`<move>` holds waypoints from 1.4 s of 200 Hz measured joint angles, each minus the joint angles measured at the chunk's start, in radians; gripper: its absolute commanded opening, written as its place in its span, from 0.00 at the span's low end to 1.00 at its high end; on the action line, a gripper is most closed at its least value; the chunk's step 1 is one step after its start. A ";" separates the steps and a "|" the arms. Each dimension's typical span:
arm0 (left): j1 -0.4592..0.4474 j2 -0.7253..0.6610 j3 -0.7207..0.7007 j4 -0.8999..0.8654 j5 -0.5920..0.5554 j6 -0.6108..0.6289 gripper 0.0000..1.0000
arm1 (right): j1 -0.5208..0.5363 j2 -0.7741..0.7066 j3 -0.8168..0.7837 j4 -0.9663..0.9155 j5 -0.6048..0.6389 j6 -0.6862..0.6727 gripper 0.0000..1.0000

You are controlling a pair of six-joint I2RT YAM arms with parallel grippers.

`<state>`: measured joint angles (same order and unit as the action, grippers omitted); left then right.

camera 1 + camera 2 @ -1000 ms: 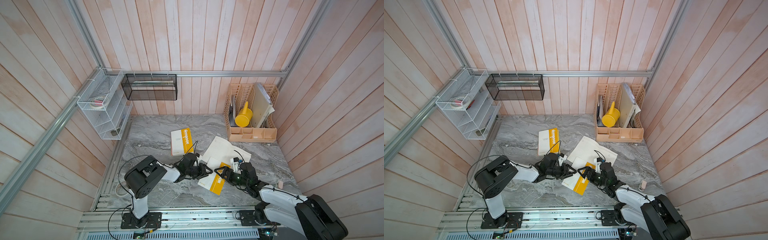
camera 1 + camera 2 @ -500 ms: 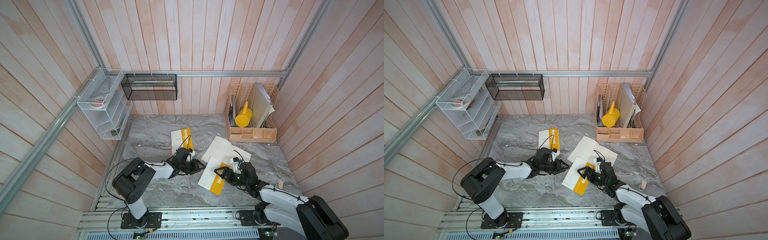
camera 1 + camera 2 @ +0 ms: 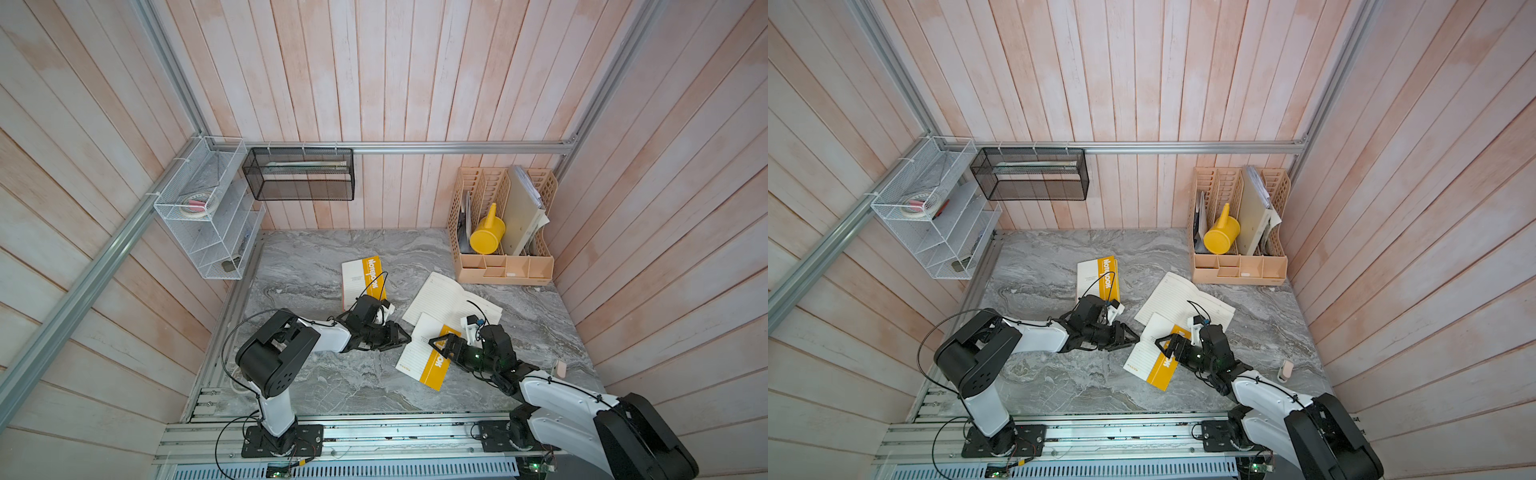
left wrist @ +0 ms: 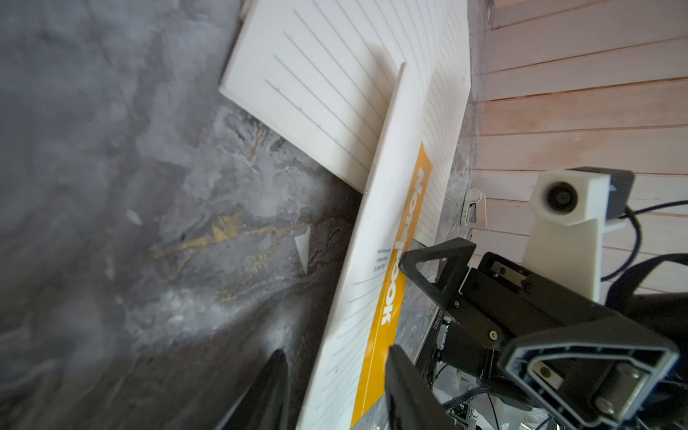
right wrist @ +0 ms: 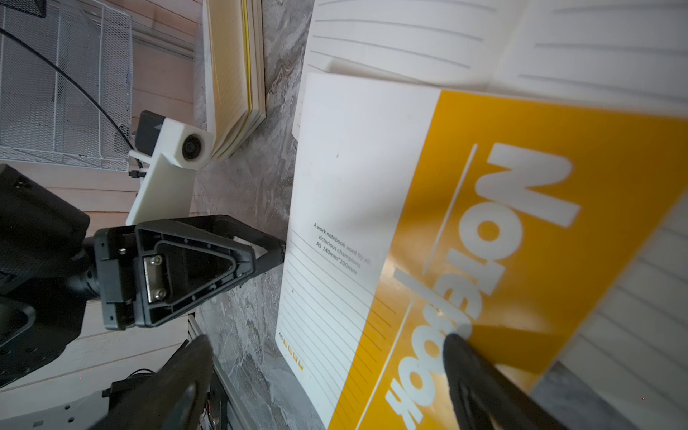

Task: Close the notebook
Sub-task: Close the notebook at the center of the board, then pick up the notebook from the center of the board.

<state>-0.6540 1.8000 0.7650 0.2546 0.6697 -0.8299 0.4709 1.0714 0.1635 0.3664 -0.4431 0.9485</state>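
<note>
arms low; left gripper apart beside notebook, right gripper apart, touching its cover

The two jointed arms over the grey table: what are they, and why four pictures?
They are two robot arms, each ending in a two-fingered hand. Two pictures look down from above; two come from cameras on the arms' wrists. On the marble table lie a closed notebook and an open notebook, another closed one with a yellow-banded cover lying partly on it. The left hand is open at the cover's edge; the right hand is open, one finger on the cover. Neither seems to grip anything. A beige organiser stands at the back.
</note>
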 measured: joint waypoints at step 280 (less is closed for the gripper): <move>0.015 0.126 -0.001 0.236 0.170 -0.002 0.05 | 0.000 0.000 0.011 -0.024 0.000 -0.011 0.98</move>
<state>-0.6392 1.9263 0.7643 0.4908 0.8398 -0.8318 0.4709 1.0710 0.1749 0.3424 -0.4435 0.9375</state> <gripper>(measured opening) 0.131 0.983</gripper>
